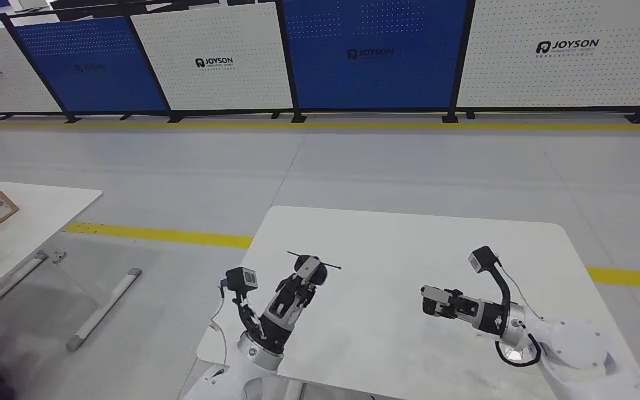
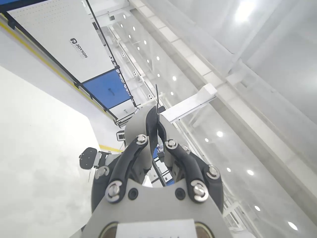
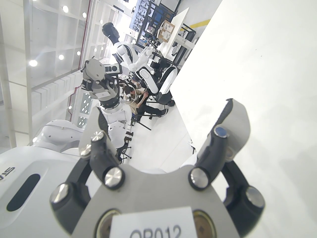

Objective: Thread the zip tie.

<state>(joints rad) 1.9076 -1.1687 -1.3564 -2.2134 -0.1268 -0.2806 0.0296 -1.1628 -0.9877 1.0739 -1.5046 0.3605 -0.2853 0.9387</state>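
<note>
Zip tie (image 2: 157,95): light, thin, probably springy. Left gripper (image 2: 154,122) clamps it mid-strap. Right gripper (image 3: 165,122) spread, empty; best pinches a free end.

- Zip tie (image 2: 157,107): we read it as a thin black plastic strip, matt and smooth.
- Left gripper (image 2: 154,123), toward 7 o'clock on the table: matt grey finger shells, black rubbery-looking pads (image 2: 150,122), satin black links, and bright polished metal screw heads (image 2: 141,139).
- Right gripper (image 3: 166,115), toward 4 o'clock: we see the same matt grey shells and glossy metal pins, with a white paper-like label (image 3: 151,221) at its base.
- Table (image 1: 400,250): a white, smooth, matt top.
</note>
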